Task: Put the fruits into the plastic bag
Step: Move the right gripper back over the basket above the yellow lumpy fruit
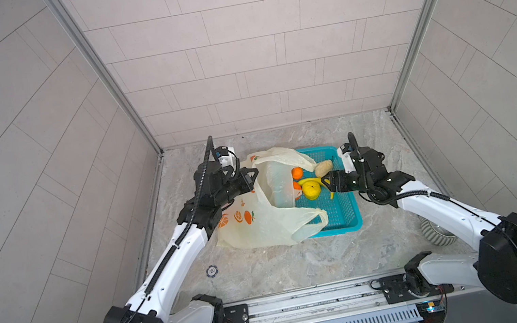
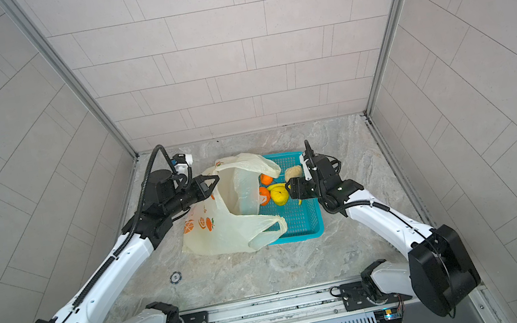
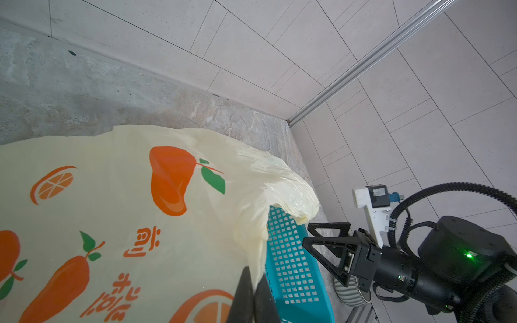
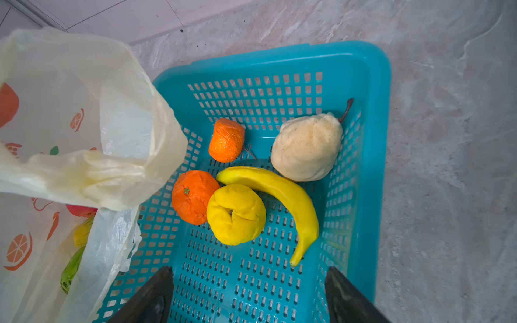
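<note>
Before right pincer [image 4: 249, 269], round yellow fruit [image 4: 236, 214]

The left arm stretches forward, and the left gripper [image 1: 255, 174] sits just left of the basket [image 1: 337, 231], its jaws pinched together on the edge of the plastic bag [image 1: 262, 230]. The right arm bends in from the basket's right. The right gripper [image 1: 326, 183] hovers above the basket's inside, jaws spread wide and empty.
</note>
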Available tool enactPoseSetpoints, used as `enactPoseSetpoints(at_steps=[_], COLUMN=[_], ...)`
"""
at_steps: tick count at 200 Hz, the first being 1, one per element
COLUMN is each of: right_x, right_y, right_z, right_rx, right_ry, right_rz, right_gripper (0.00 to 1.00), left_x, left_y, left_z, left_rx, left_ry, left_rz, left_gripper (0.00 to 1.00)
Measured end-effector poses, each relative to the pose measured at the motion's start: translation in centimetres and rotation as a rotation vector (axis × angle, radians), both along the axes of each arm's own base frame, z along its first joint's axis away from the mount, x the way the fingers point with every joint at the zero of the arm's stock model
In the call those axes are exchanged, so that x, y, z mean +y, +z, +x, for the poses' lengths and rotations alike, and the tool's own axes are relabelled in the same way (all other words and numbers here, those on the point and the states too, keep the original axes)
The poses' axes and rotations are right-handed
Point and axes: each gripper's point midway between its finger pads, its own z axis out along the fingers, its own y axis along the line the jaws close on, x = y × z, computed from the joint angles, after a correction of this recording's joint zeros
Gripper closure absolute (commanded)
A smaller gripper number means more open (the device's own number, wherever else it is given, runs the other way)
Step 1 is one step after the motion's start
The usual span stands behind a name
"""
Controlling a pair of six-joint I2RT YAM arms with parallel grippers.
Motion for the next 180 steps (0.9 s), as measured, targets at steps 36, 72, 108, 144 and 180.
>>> enactPoseSetpoints(at_steps=[36,72,108,144,180], right_x=[1.1,3.0,4.5,4.9,4.6], right_y=[-2.6,-4.1,-5.1,-6.2,-8.0], right_z=[0.6,1.4,2.8,3.8,3.3], right_rx=[0.082,0.130,0.193,0.248,0.308], right_ry=[-0.021,-0.019,-0.008,-0.004,0.001], right_rz=[0.038,0.076,0.050,-0.008,-0.060], right_gripper=[0.19,0.20,0.20,0.21,0.21], left_x=[0.0,0.0,0.0,0.0,0.0], left_y=[0.0,0.0,-0.1,-0.1,-0.2], left_z=[0.0,0.0,0.1,0.1,0.0], left_rx=[0.001,0.001,0.003,0.004,0.005], left_ry=[0.000,0.001,0.004,0.005,0.005], left_rz=[0.000,-0.001,-0.001,-0.002,-0.001], left_gripper=[1.00,1.00,1.00,1.00,1.00])
